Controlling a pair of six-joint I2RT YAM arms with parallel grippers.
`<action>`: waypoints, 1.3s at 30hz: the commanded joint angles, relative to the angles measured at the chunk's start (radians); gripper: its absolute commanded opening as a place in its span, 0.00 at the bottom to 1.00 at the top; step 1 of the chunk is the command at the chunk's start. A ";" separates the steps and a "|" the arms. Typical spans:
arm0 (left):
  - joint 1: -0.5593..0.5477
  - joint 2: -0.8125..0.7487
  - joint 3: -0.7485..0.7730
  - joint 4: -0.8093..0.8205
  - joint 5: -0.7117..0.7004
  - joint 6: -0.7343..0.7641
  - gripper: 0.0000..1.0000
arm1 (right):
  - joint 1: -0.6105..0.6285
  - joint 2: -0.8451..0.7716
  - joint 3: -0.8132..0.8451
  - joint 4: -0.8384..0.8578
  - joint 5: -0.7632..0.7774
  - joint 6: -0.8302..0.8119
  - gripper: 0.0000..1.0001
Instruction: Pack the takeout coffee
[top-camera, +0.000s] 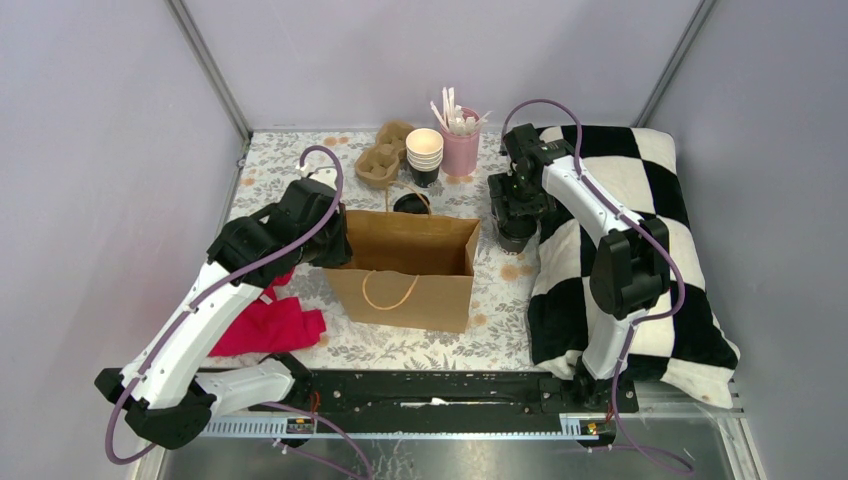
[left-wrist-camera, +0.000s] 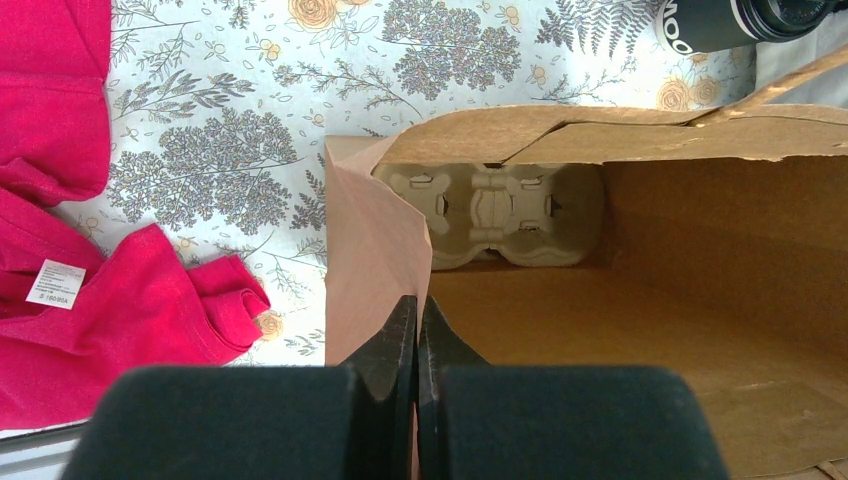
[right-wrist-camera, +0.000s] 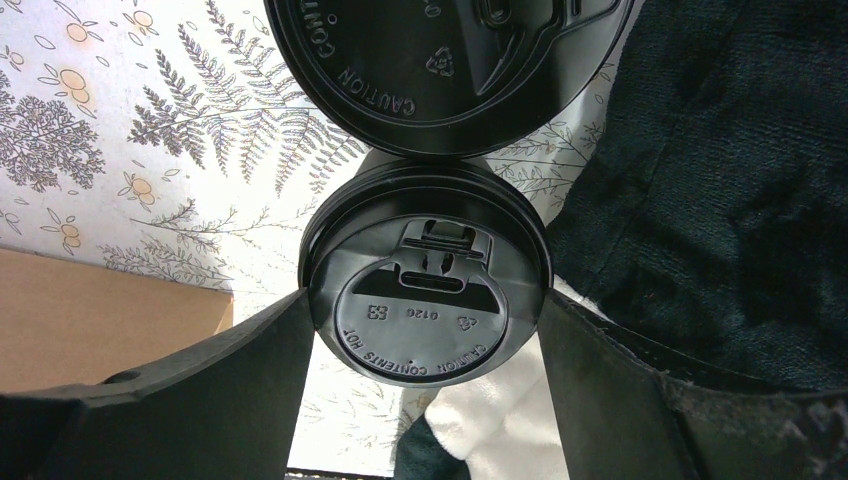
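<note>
From above, the left tool (top-camera: 335, 245) sits at the left end of an open paper bag (top-camera: 410, 275) in the middle of the bench (top-camera: 500, 300). Its own camera shows more: the fingers are pressed together, pinching the bag's left wall, and a cardboard cup carrier (left-wrist-camera: 490, 210) lies flat inside the bag against that end. That camera also shows a white tag (left-wrist-camera: 55, 283) on the red cloth (top-camera: 270, 325) near the bench's left edge. The right tool (right-wrist-camera: 425, 295) is spread wide, one finger against each side of the lid of the takeout coffee (right-wrist-camera: 430, 330). The coffee stands right of the bag's far corner, just beside a checkered blanket (top-camera: 640, 180) along the right edge. Only the right wrist camera shows the words CAUTION CONTENTS HOT and a second black lid (right-wrist-camera: 440, 60) just beyond. Along the far edge stand another carrier (top-camera: 383, 155), a stack of cups (top-camera: 424, 150) and a pink cup of stirrers (top-camera: 461, 148). The bench wears a flowered cloth. Plain lilac walls (top-camera: 420, 60) close it in.
</note>
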 joint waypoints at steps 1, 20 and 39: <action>0.003 -0.001 0.011 0.036 0.007 0.009 0.00 | 0.001 -0.028 -0.027 0.000 0.034 -0.011 0.82; 0.002 -0.026 0.085 0.082 -0.022 0.077 0.00 | 0.001 -0.349 -0.119 -0.029 -0.123 -0.017 0.76; 0.001 -0.121 0.115 0.039 -0.019 0.028 0.00 | 0.001 -0.602 0.199 0.029 -0.744 0.203 0.71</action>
